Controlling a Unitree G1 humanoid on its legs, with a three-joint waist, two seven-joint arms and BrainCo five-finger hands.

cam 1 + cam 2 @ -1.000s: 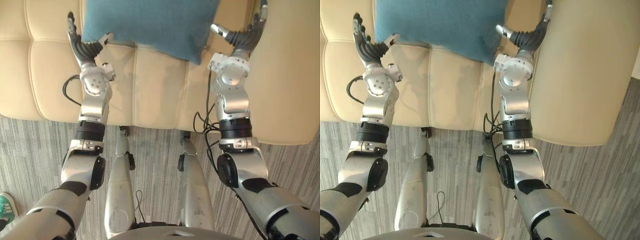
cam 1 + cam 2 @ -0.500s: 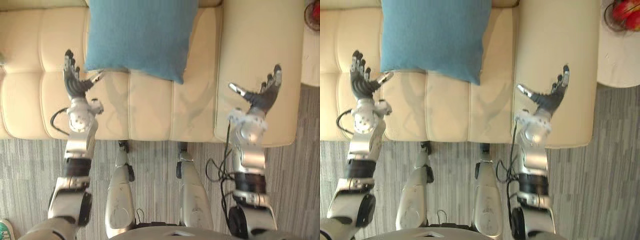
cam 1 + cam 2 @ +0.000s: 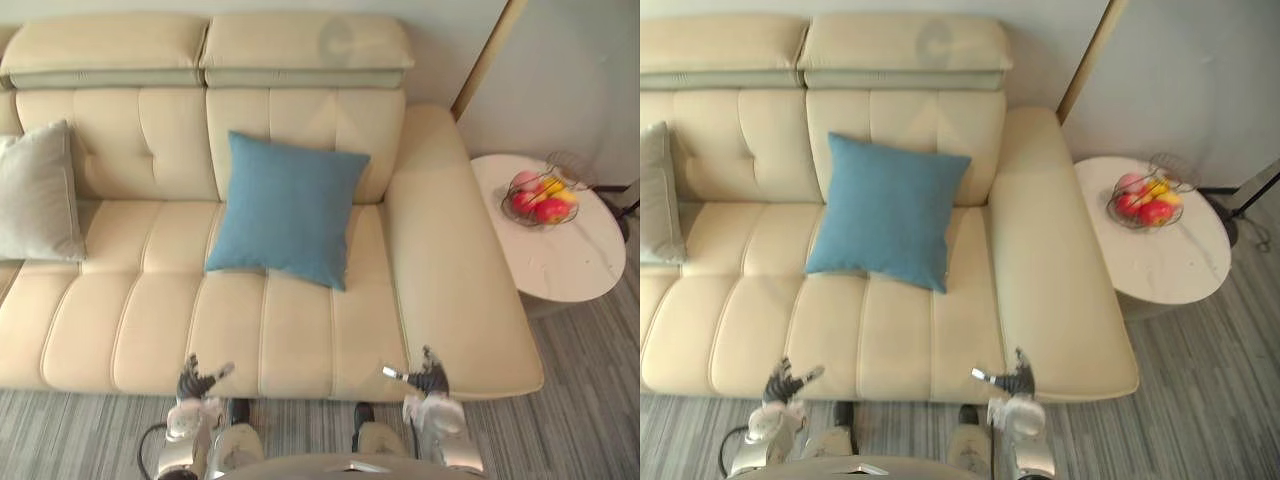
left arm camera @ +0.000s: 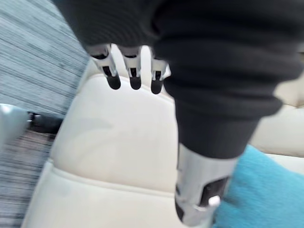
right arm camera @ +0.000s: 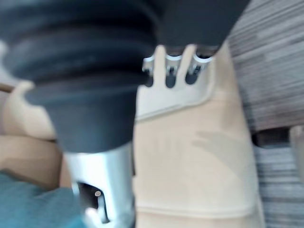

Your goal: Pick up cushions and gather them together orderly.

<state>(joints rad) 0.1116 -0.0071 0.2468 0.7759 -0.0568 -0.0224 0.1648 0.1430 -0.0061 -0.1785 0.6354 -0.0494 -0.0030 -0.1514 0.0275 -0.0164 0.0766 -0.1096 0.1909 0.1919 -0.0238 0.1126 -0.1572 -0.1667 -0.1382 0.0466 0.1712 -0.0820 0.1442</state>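
Cream sofa (image 3: 300,330), one blue cushion (image 3: 288,208), one grey cushion (image 3: 38,192) (well apart), left hand (image 3: 196,382), right hand (image 3: 430,381), fingers (image 4: 134,80) spread.

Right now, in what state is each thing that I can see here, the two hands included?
blue cushion: upright on the sofa seat, leaning on the backrest, not held.
grey cushion: leaning on the backrest at the sofa's left end, apart from the blue one.
left hand: open, empty, at the seat's front edge.
right hand: open, empty, at the seat's front edge.
fruit: in a wire basket on the round side table.
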